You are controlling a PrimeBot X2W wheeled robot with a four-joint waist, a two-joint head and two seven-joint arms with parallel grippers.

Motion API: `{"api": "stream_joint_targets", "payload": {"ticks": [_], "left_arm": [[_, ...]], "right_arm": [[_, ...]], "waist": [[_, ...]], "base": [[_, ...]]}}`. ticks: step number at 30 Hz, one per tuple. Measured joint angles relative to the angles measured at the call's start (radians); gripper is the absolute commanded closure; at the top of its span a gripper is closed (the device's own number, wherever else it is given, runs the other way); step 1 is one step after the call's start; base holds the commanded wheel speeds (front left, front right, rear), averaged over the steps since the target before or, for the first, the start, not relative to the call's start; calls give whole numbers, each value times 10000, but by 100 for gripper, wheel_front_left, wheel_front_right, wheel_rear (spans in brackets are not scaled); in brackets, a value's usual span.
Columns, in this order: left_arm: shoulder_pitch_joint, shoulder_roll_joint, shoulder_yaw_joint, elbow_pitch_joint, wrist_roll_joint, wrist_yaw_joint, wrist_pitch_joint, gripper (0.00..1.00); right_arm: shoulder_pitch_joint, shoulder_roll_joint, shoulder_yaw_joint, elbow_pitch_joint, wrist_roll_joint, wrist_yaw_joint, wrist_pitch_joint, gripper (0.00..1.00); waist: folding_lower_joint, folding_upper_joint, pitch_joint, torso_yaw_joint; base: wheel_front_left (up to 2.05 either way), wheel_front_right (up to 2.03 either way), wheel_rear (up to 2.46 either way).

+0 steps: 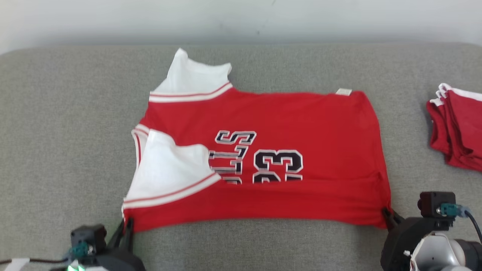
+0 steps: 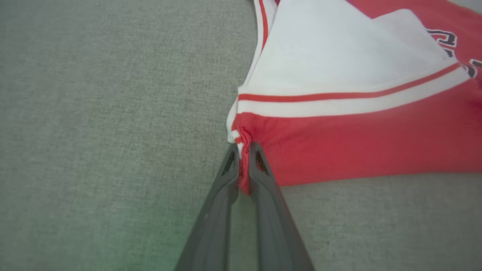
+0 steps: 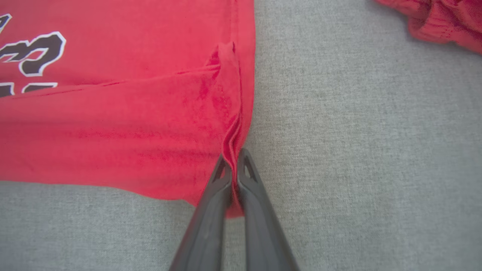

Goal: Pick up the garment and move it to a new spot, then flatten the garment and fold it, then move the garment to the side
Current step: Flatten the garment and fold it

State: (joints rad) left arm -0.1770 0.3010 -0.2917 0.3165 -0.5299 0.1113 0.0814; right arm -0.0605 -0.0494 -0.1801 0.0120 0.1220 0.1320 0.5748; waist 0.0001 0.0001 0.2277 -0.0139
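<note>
A red basketball jersey [image 1: 301, 124] [image 2: 357, 143] [image 3: 113, 124] lies sideways across the middle of the grey cushion [image 1: 56, 131], its sleeve end toward the cushion's left side and its hem toward the right. Of two white sleeves [image 1: 169, 169] with red-striped trim, the near one is folded inward and the far one sticks out past the jersey's far edge. Black, white-edged lettering and the number 23 [image 1: 278, 162] are half covered by a red band of cloth folded over along the near edge. The left gripper [image 1: 126, 222] [image 2: 244, 150] is pinched narrow on the bunched near left corner. The right gripper [image 1: 388, 214] [image 3: 232, 158] is clamped on the pleated near right corner. A pile of red garments [image 1: 459, 128] [image 3: 440, 19] sits at the cushion's far right.
</note>
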Motion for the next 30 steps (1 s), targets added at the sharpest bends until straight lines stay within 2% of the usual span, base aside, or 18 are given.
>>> {"api": "stream_joint_targets", "payload": {"ticks": [7, 13, 20, 21, 22, 23, 30], "left_arm": [[1477, 228, -94, -1214, -69, 479, 443, 100], [2359, 288, -111, -1969, -75, 838, 612, 100], [2760, 355, -138, -2059, -213, 943, 842, 100], [2807, 374, -146, -2059, -247, 943, 890, 94], [2835, 385, -142, -2098, -251, 940, 861, 53], [2843, 399, -123, -2155, -257, 938, 828, 0], [2714, 844, 261, -2794, -265, 1174, 1003, 0]], "right_arm": [[1090, -4, 46, -949, 307, 0, 508, 100], [1893, -10, -12, -1058, 556, 0, 688, 100], [2107, -4, 240, -744, 800, 0, 817, 100], [2141, -12, 265, -696, 817, 0, 872, 60], [2210, -13, 291, -696, 836, 0, 903, 0], [2246, -4, 288, -713, 884, 0, 878, 0], [1734, -13, 109, -1661, 566, 0, 1045, 0]], "waist": [[-1, 0, -628, -58], [-2, -1, -923, -58], [-2, -1, -1091, -39], [-2, -1, -1108, -33], [-2, -1, -1119, -21], [-3, -1, -1121, -13], [-2, -1, -931, -32]], "base": [[0, 0, 0], [0, 0, 0], [0, 0, 0], [0, 0, 0], [0, 0, 0], [0, 0, 0], [0, 0, 0]]}}
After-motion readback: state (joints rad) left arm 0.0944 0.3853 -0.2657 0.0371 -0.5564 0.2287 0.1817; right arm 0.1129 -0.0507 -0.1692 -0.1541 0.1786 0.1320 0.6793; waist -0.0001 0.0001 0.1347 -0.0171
